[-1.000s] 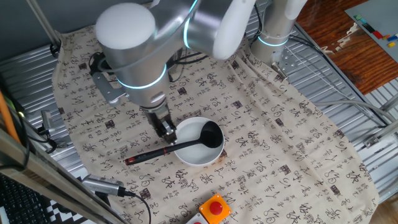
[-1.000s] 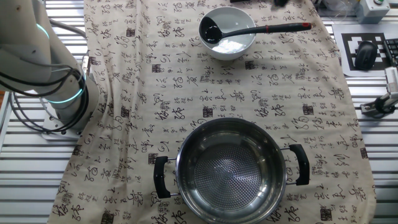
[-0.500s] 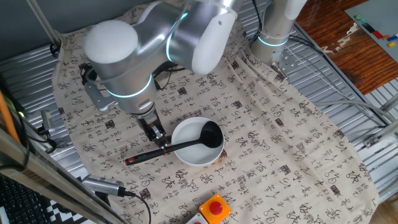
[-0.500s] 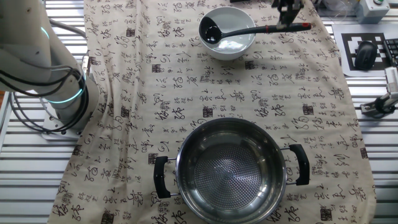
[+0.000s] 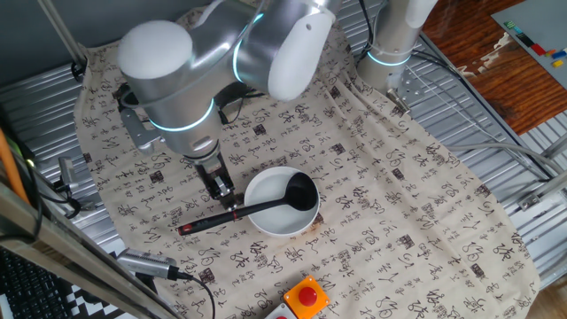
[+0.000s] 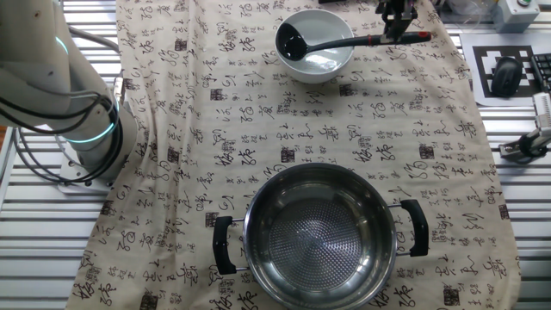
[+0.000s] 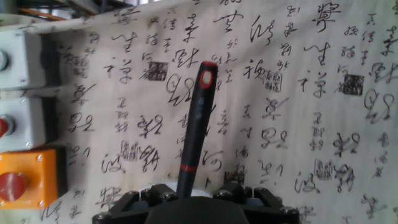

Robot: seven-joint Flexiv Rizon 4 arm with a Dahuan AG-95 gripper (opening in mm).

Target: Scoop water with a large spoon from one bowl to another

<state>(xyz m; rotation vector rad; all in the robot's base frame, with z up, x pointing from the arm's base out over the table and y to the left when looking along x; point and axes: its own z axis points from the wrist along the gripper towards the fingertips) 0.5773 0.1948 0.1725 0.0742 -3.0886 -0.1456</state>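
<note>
Cream cloth (image 6: 284,129) printed with black calligraphy covers the desk (image 6: 34,258), whose ribbed metal top shows at the edges. In the other fixed view, nearest the camera, the steel bowl (image 6: 320,232) with two black side handles sits on the cloth, empty and upright. Arm base (image 6: 82,129) with a lit cyan ring stands at the left edge. Farther back, the white bowl (image 6: 317,47) rests near the far edge of the cloth, well apart from the steel bowl. The ladle (image 6: 344,41) lies with its black cup inside the white bowl, and its thin handle runs out over the rim to the right, red tip beyond. One fixed view: orange box with a red button (image 5: 306,297) at the cloth's near edge, wooden floor (image 5: 496,71) beyond the desk. The arm (image 5: 221,62) bends over the cloth, wrist pointing down beside the white bowl (image 5: 282,213). The pincer (image 5: 229,201) stands over the ladle's handle (image 5: 221,217) partway between the bowl rim and the red end, fingertips still above it. Hand view: the handle (image 7: 194,130) rises up the middle from between the finger bases, red-ringed tip far out over the cloth. The fingers do not clamp the handle yet; they are still above it.
</note>
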